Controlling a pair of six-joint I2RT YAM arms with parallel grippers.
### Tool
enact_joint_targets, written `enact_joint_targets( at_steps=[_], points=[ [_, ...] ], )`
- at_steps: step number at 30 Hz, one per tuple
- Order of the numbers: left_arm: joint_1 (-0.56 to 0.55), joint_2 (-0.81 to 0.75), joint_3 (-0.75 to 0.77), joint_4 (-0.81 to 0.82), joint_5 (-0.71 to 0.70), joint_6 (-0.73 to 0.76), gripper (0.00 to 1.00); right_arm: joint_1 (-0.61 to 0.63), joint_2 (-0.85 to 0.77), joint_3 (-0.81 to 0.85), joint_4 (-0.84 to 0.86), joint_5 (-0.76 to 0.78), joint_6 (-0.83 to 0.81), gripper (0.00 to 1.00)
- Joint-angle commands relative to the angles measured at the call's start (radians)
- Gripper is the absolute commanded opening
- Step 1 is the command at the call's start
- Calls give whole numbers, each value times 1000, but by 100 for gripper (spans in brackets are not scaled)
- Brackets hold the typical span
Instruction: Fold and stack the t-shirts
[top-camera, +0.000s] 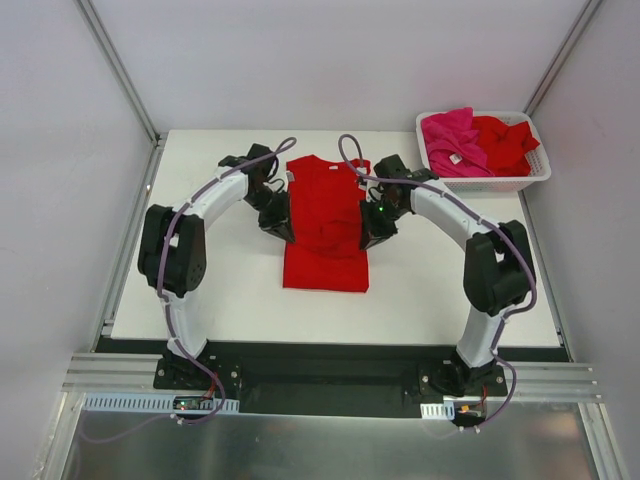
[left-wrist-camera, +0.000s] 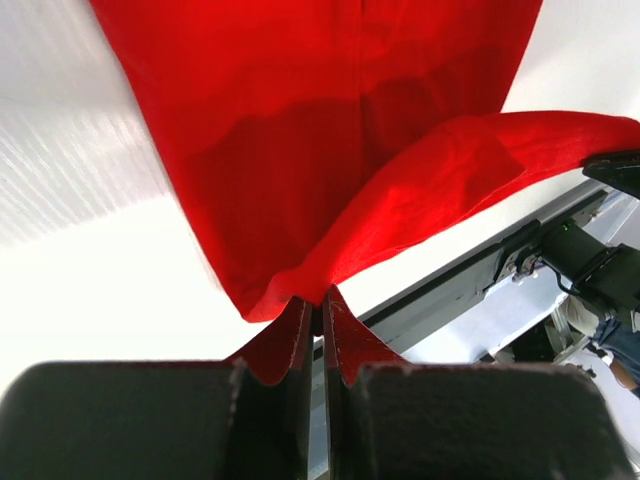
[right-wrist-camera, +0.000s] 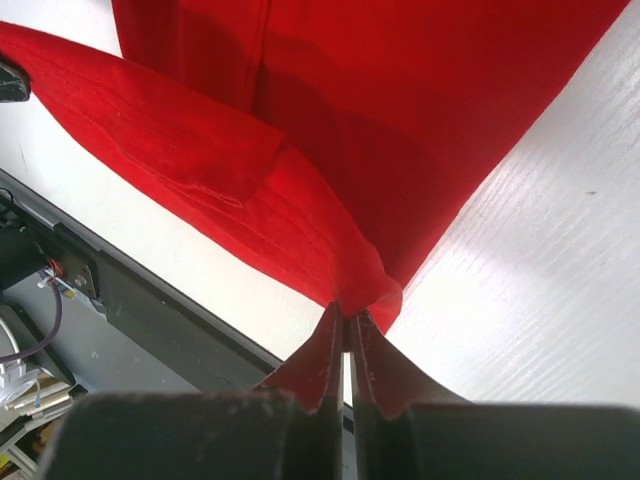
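Cloth on table: you have the plain bright red soft-cloth t-shirt (top-camera: 326, 262) at centre frame in the top view. It lies on the flat white matte table (top-camera: 220, 290), folded in to a narrow oblong.
Long axis: it runs up and down the frame. The neck end points to the top, and the straight hem points to the bottom, nearer your arm bases.
Surface: matte knit, with fine ribbing showing in the right wrist view. The lower part is flat, and a rumpled band crosses the middle between the two claws.
Left claw: your left gripper (left-wrist-camera: 316, 305) has black tapered fingers. It is clamped tight on the shirt's left edge at about mid-length, and the cloth there is pinched to a point.
Right claw: your right gripper (right-wrist-camera: 347, 318) is clamped the same way on the opposite edge. The cloth there is gathered into a thick rolled fold.
Table texture: faint straight grain, with a bright sheen in both wrist views.
Basket: the white slotted plastic basket (top-camera: 490, 183) is rectangular and sits at upper right of the frame, well apart from the flat shirt.
Basket contents: a crumpled magenta-pink t-shirt (top-camera: 450, 135) with a small white label lies on the left side. Crumpled red cloth (top-camera: 505, 140) lies on the right, and you cannot count the pieces.
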Motion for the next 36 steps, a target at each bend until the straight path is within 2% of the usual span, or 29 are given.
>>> enact_joint_targets(
  at_steps=[1, 36],
  points=[
    [20, 29, 69, -40, 22, 37, 0, -10, 24, 63, -29, -31, -11, 1],
    [75, 196, 297, -97, 31, 85, 0, -116, 185, 261, -71, -68, -14, 1]
  ],
)
